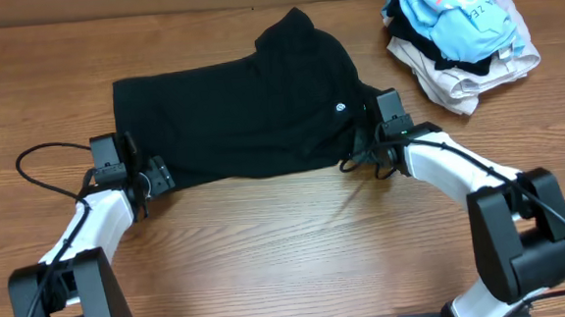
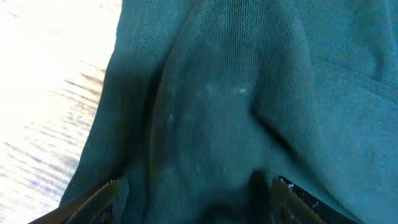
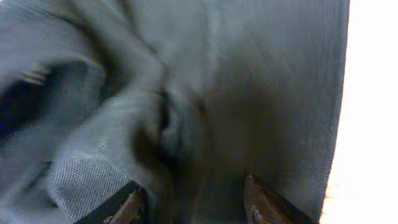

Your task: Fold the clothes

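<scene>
The black shirt (image 1: 240, 112) lies spread on the wooden table, its small round white label (image 1: 342, 105) near the right side. My left gripper (image 1: 159, 174) is at the shirt's lower left corner. In the left wrist view its jaws (image 2: 199, 185) are wide apart with the dark fabric (image 2: 236, 93) between them. My right gripper (image 1: 363, 154) is at the shirt's lower right edge. In the right wrist view its jaws (image 3: 191, 191) are apart over bunched fabric (image 3: 186, 93). The left gripper looks open, the right one part shut.
A pile of other garments (image 1: 473, 63) sits at the back right, with a light blue one with pink letters (image 1: 450, 11) on top. Bare wooden table (image 1: 297, 236) lies in front of the shirt.
</scene>
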`<state>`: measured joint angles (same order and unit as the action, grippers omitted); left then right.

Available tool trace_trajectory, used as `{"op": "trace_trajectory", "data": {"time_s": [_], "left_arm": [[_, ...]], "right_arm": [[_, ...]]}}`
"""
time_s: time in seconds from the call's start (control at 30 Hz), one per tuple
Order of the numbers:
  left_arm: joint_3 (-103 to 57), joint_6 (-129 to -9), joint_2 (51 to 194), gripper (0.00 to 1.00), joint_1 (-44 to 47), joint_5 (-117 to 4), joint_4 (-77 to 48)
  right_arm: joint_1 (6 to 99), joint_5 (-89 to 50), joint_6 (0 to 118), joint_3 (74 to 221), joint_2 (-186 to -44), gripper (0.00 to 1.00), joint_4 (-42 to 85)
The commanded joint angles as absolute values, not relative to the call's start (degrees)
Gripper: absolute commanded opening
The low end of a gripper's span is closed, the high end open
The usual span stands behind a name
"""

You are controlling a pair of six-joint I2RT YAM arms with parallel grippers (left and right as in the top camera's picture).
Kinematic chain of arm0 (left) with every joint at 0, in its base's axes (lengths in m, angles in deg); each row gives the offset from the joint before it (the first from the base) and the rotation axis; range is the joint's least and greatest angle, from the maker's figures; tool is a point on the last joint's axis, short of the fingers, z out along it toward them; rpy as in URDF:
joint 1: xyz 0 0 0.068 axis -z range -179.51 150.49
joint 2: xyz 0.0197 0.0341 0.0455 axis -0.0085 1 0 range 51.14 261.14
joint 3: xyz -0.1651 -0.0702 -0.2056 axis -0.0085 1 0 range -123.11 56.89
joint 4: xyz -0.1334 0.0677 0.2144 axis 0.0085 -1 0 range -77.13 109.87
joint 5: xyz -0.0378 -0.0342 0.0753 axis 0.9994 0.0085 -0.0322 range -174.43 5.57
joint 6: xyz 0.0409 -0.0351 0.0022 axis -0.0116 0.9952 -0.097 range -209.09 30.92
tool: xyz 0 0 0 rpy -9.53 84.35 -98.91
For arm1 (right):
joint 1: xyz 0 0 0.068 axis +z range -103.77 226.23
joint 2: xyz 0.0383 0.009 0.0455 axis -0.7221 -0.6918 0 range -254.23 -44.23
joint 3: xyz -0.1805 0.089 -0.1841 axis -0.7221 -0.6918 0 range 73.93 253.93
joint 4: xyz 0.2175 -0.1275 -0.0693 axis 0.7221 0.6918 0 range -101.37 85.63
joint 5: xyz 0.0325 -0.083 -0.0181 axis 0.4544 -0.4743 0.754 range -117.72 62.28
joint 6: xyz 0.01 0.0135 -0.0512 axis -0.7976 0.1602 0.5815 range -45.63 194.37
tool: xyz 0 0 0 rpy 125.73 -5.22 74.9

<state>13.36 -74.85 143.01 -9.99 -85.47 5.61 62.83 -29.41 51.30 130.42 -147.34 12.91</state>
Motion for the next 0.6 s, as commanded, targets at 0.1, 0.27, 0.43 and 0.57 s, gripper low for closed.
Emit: {"op": "trace_trajectory", "data": {"time_s": [0.1, 0.27, 0.43, 0.57], "left_arm": [[13.88, -77.91, 146.31, 0.78, -9.58, -85.53, 7.11], [13.88, -78.85, 150.86, 0.84, -9.62, -92.59, 7.22], [13.88, -78.32, 154.42, 0.84, -9.68, -95.83, 3.4], [13.86, -75.3, 154.49, 0.83, -10.45, -98.01, -3.71]], "right_arm": [[60.4, -30.39, 47.86, 129.72, -147.86, 0.52, 18.39], [57.52, -26.42, 47.08, 129.72, -147.84, 0.52, 25.02], [55.0, -22.74, 47.21, 129.85, -147.71, 0.51, 32.69], [53.52, -19.79, 47.36, 129.87, -145.46, 0.51, 39.29]]}}
